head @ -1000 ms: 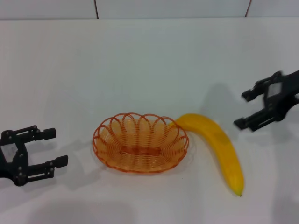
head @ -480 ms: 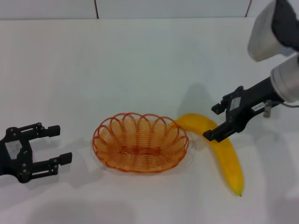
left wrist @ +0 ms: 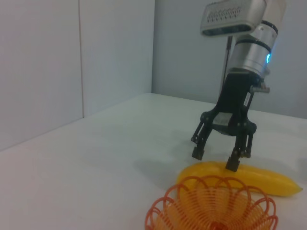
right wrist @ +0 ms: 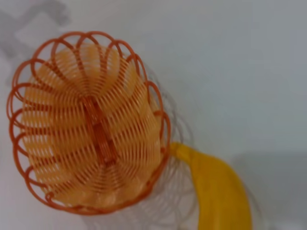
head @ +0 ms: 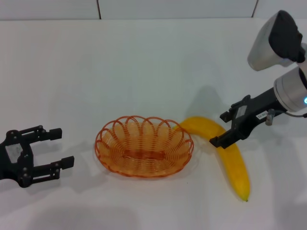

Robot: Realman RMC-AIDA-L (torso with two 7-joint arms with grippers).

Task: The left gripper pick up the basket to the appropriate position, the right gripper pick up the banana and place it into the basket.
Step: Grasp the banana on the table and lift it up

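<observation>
Lying just right of the orange wire basket (head: 144, 146) (oval, scalloped), the smooth curved banana (head: 228, 153) sits beneath the right gripper (head: 225, 128), fingers spread; left gripper (head: 57, 147) gapes far left.

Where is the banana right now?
In the head view the banana lies on the table, on the robot's right, its stem end touching the basket, with the open right claw just above it.
</observation>
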